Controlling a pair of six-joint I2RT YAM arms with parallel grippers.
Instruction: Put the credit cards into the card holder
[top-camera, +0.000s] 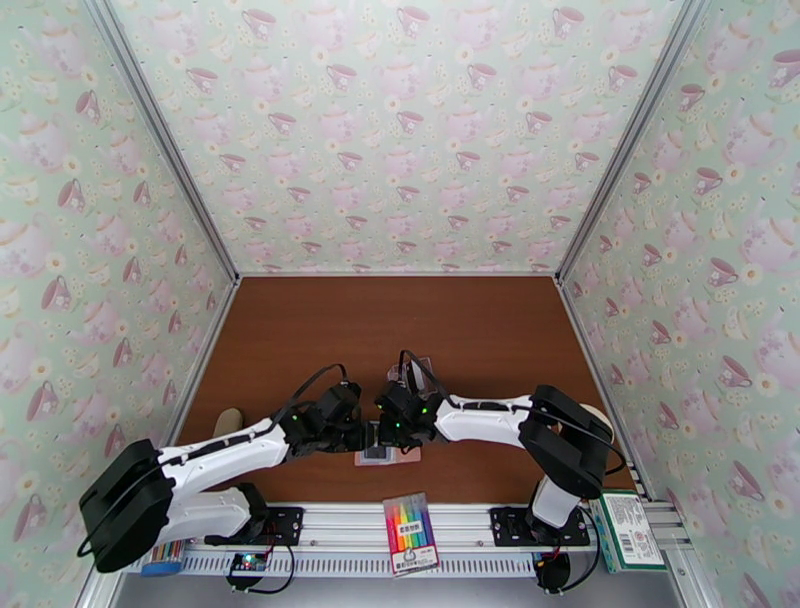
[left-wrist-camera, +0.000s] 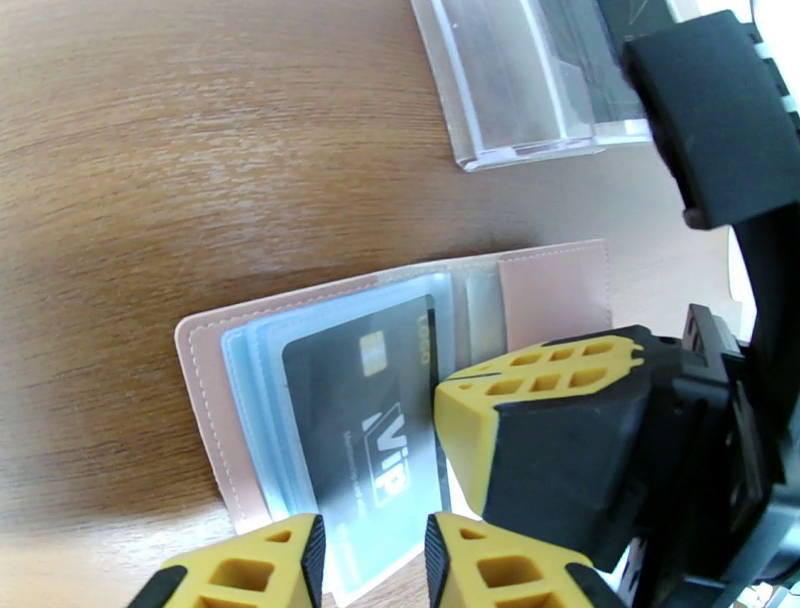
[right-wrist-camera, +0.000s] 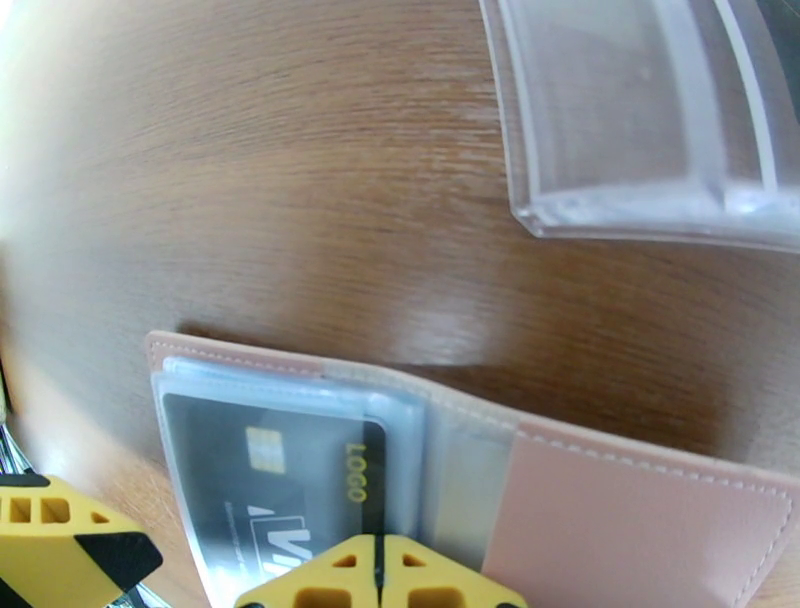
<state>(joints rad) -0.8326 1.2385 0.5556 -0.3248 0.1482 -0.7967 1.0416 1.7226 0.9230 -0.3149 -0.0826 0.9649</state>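
**At the near edge of the table: two grippers crowded over one card**

In the middle of the near edge, the wallet (left-wrist-camera: 555, 285) lies open and flat on the table (left-wrist-camera: 200, 150), with the clear box (left-wrist-camera: 520, 90) just beyond it. The black card (left-wrist-camera: 360, 430) rests among the wallet's clear sleeves (left-wrist-camera: 255, 400). You cannot tell from here how deep it sits, or whether it is inside a sleeve or only on top of one.

Your right gripper (right-wrist-camera: 378, 565) is clenched, fingertips pressed together right at the card's edge by the fold. Whether that thin edge is pinched between them is not visible. Your left gripper (left-wrist-camera: 375, 560) is released, its fingers spread on either side of the card's near end.

Watch for these:

- **Wallet sliding.** Nothing visibly pins it, so any push along the card could shove the whole wallet across the smooth wood instead of seating the card.
- **Sleeve buckling.** The sleeves are soft, so a card that catches on a lip could crumple them or slip between two layers.
- **Fingers colliding.** The grippers sit very near each other, so a small sideways correction by either could knock the other or flick the card out.
- **Dragging on release.** If the right fingers do hold the edge, lifting before letting go could pull the card out.
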